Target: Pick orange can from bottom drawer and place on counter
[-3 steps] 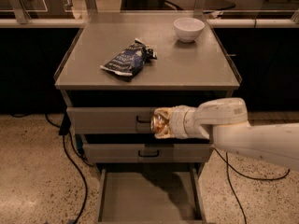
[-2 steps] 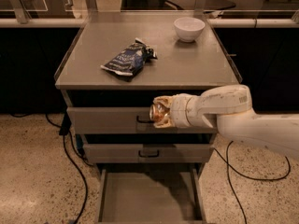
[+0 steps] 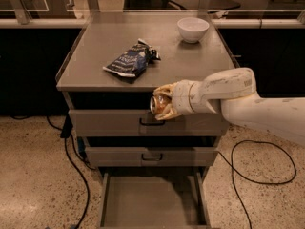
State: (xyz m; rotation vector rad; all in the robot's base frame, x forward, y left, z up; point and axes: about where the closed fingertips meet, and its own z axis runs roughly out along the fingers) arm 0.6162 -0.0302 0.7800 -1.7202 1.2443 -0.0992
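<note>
My gripper (image 3: 161,102) is shut on the orange can (image 3: 159,105), a shiny orange-gold can held on its side with its end facing left. It hangs in front of the top drawer, just below the front edge of the counter (image 3: 190,61). The white arm reaches in from the right. The bottom drawer (image 3: 151,199) is pulled open at the foot of the cabinet and its grey tray holds nothing that I can see.
A dark blue foil snack bag (image 3: 129,60) lies on the counter's left middle. A white bowl (image 3: 193,29) stands at its back right. Two upper drawers with black handles (image 3: 151,123) are closed. Black cables (image 3: 71,151) trail on the floor on both sides.
My gripper has risen with the can, from the top drawer's handle height to just below the counter's front edge.
</note>
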